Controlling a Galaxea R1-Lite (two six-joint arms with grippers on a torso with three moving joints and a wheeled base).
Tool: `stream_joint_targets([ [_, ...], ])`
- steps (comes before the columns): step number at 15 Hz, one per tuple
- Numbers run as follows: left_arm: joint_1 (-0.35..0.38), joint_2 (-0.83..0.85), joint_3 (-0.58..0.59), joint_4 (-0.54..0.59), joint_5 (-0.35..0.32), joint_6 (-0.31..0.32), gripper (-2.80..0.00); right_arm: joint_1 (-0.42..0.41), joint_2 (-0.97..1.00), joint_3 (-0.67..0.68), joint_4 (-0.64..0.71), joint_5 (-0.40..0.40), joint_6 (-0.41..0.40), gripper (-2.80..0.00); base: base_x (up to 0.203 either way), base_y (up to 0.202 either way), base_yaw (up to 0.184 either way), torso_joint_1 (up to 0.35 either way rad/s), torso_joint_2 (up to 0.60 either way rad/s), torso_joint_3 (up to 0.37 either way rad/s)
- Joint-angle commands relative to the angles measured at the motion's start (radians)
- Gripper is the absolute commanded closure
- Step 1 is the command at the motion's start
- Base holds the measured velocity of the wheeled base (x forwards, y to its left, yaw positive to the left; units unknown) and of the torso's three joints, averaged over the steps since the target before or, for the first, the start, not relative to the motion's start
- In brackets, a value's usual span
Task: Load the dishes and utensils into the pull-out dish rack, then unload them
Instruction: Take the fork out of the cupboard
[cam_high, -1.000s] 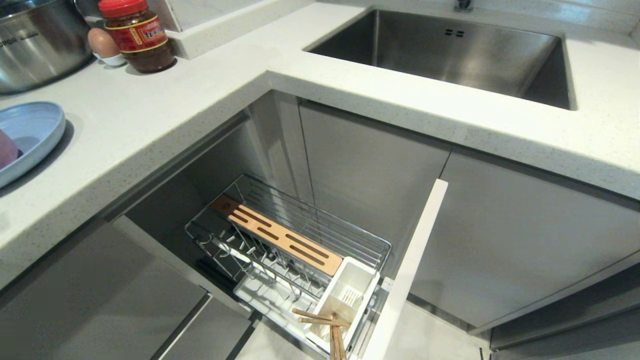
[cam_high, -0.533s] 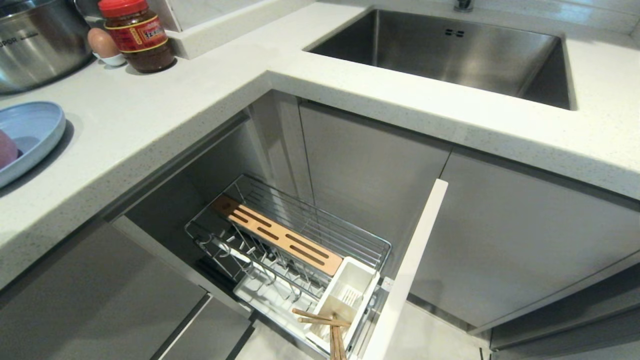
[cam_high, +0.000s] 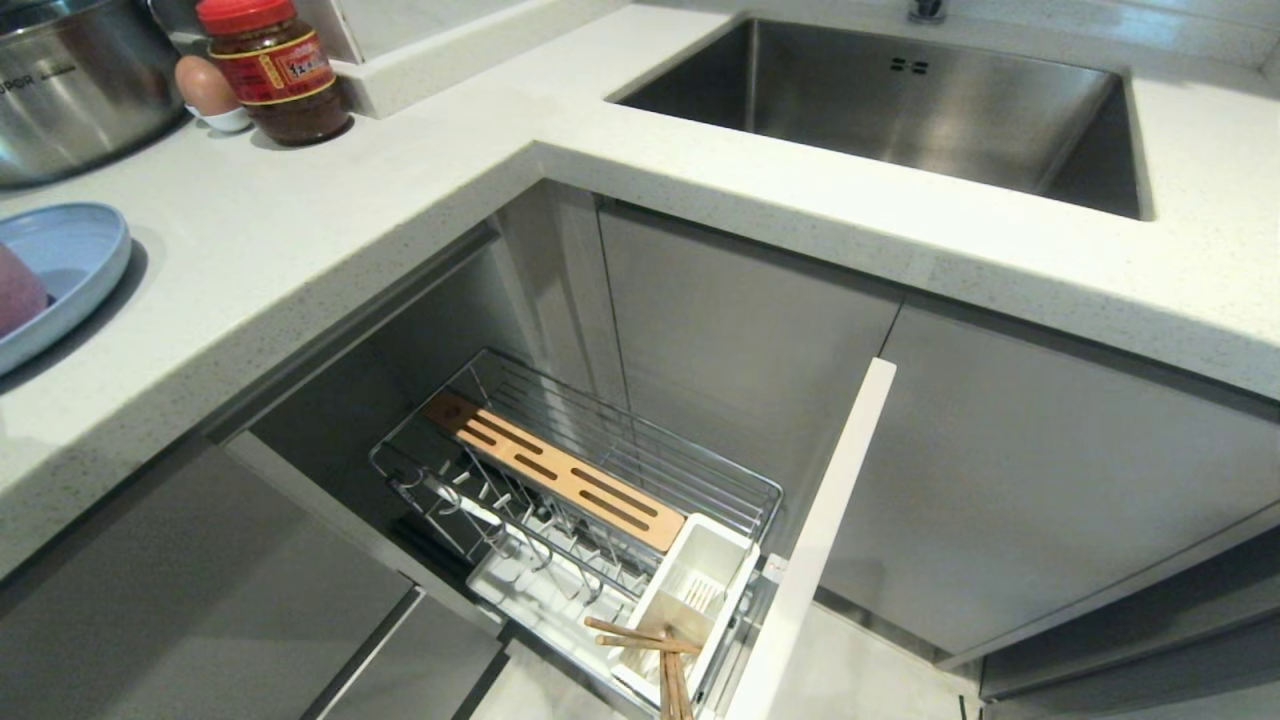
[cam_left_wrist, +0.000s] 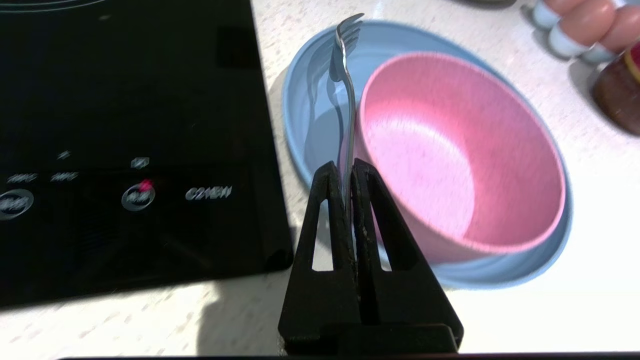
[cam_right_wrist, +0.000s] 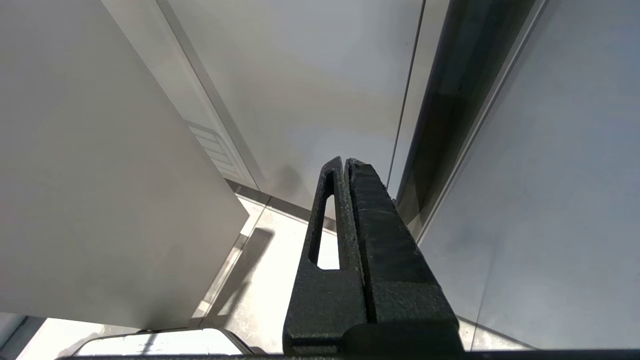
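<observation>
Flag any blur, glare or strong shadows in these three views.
Head view: sharp, evenly lit, soft sheen inside the steel sink. Left wrist view: motion blur smears the cooktop labels and the pink bowl; the fork in the left pincer casts a shadow on the blue plate; the countertop is blown out near the lens. Right wrist view: bright floor patch behind the right pincer.

Head view high over counter (cam_high: 300, 230) and rack (cam_high: 580, 480), left wrist close above shared plate (cam_high: 60, 270), right wrist beside cabinets.
</observation>
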Motion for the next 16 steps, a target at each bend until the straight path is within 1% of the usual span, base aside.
stream_joint_targets([
  [1, 0.002, 0.03, 0.003, -0.029, -0.003, -0.012, 0.0, 0.0, -0.004, 0.0, -0.001, 0.0, 0.001, 0.0, 0.0, 0.0, 0.0, 0.0, 0.0, 0.0],
  [3, 0.004, 0.037, 0.003, -0.072, -0.021, -0.017, 0.0, 0.0, -0.004, 0.0, -0.001, 0.0, 0.001, 0.0, 0.0, 0.0, 0.0, 0.0, 0.0, 0.0],
  [4, 0.007, 0.038, 0.003, -0.085, -0.024, -0.03, 0.0, 0.0, -0.004, 0.0, -0.001, 0.0, 0.001, 0.0, 0.0, 0.0, 0.0, 0.0, 0.0, 0.0],
  [7, 0.008, 0.041, 0.006, -0.085, -0.055, -0.038, 0.0, 0.0, -0.004, 0.0, -0.001, 0.0, 0.001, 0.0, 0.0, 0.0, 0.0, 0.0, 0.0, 0.0],
  [16, 0.019, 0.047, 0.023, -0.073, -0.059, -0.05, 0.0, 0.0, -0.004, 0.0, -0.001, 0.0, 0.001, 0.0, 0.0, 0.0, 0.0, 0.0, 0.0, 0.0],
])
